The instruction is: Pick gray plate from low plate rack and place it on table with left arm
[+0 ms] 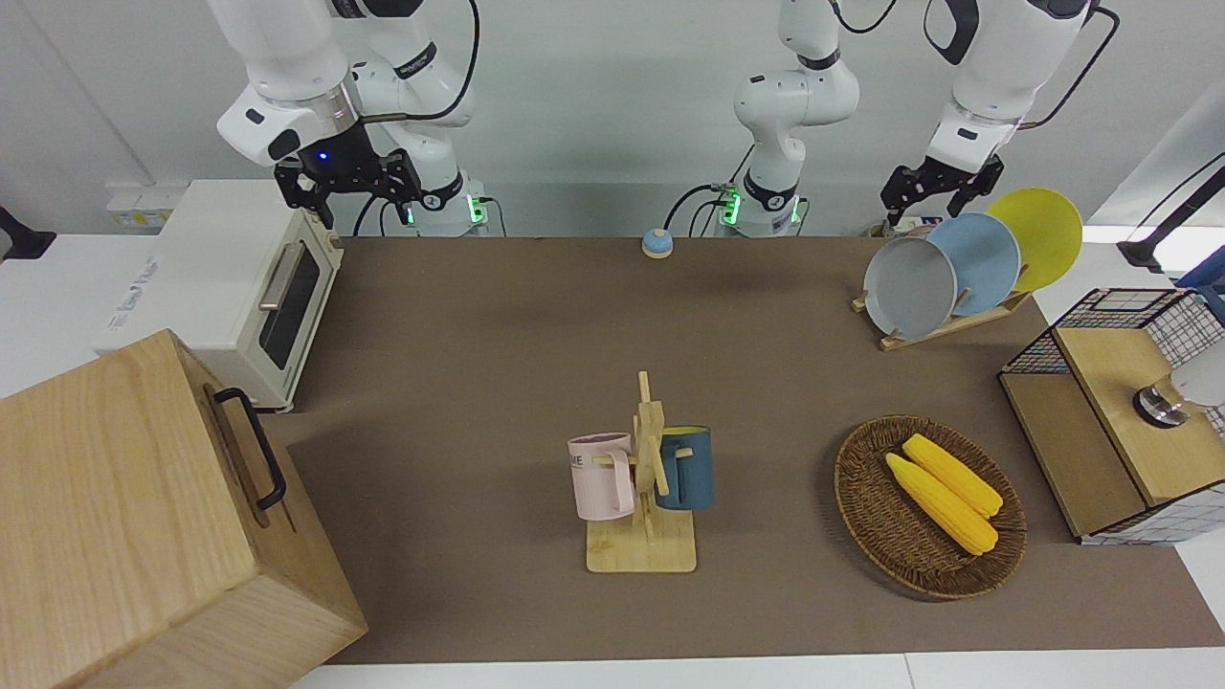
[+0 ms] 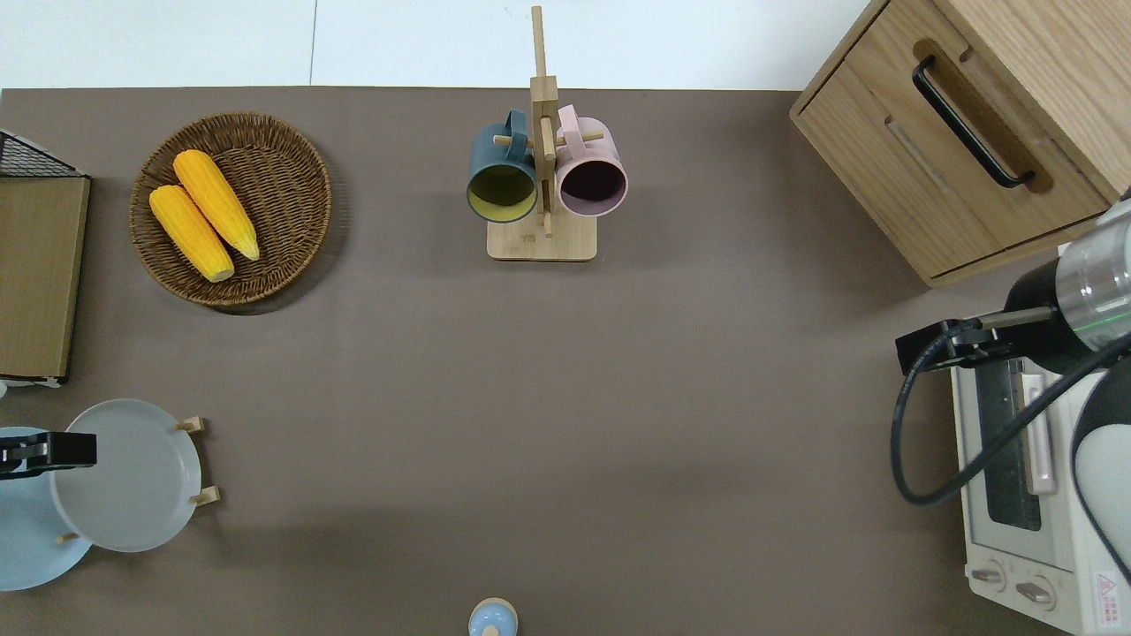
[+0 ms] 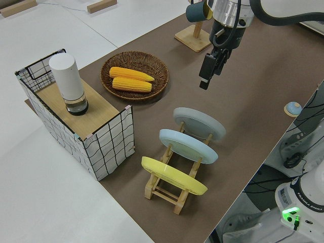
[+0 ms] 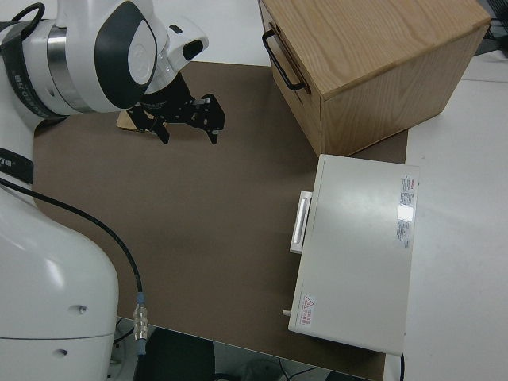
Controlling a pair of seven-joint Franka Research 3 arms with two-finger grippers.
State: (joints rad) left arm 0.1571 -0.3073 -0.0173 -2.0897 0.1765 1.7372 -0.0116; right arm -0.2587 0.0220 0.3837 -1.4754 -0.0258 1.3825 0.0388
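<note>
Gray plate (image 2: 124, 477) racked; left tool (image 3: 212, 68) overhead, fingers parted

Table (image 1: 498, 383), brown-covered: borne directly are low plate rack (image 1: 943, 325), wicker basket (image 1: 928, 507), mug tree (image 1: 643, 536), wooden cabinet (image 1: 144, 517), toaster oven (image 1: 230, 287).

I see a wicker basket (image 1: 926, 536) holding two ears of corn (image 1: 943, 493) toward the left arm's end of the table. Near the middle, farther from the robots, stands a wooden mug tree (image 1: 646, 478) with a pink mug (image 1: 603, 476) and a dark blue mug (image 1: 685, 467) hung on it. A white toaster oven (image 1: 230, 287) and a wooden cabinet (image 1: 144, 526) with a black handle sit at the right arm's end. A small blue bell (image 1: 657, 243) rests close to the robots. A wire crate (image 1: 1124, 411) carries a white cylinder (image 3: 68, 83) on its wooden shelf. I also make out a light blue plate (image 1: 978, 263) and a yellow plate (image 1: 1038, 234).
</note>
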